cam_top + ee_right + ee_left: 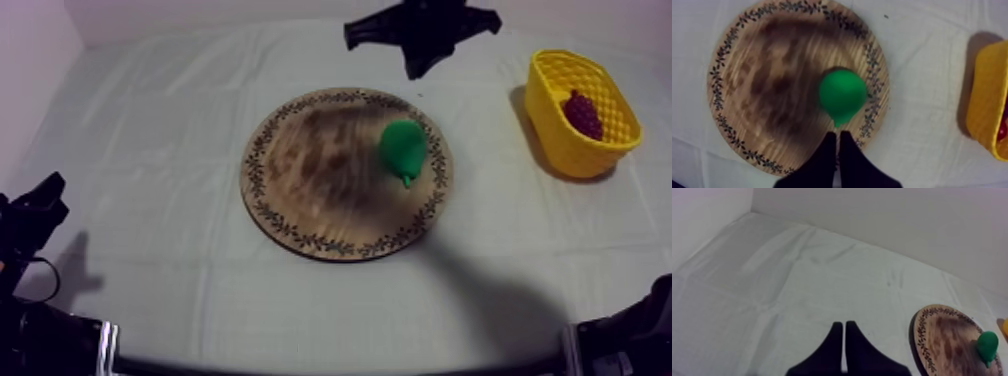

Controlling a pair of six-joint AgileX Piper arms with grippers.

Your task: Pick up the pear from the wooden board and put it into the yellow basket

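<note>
The pear [842,94], smooth green plastic, lies on the round wooden board [772,75] just ahead of the right gripper [837,135], with its long axis in line with the fingers and its narrow end toward them. That gripper is closed to a wedge, holding nothing. Off to its side stands the lattice-walled yellow basket [984,110] with a bunch of grapes [582,113] inside. The left gripper [843,324], likewise closed and empty, hangs over the creased cloth of the tabletop [797,288].

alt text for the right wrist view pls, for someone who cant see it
A green pear lies on the round wooden board, near its patterned rim, with its narrow end toward the right gripper, which is shut on nothing just short of it. A yellow basket stands off the board on the grey-white cloth.
</note>
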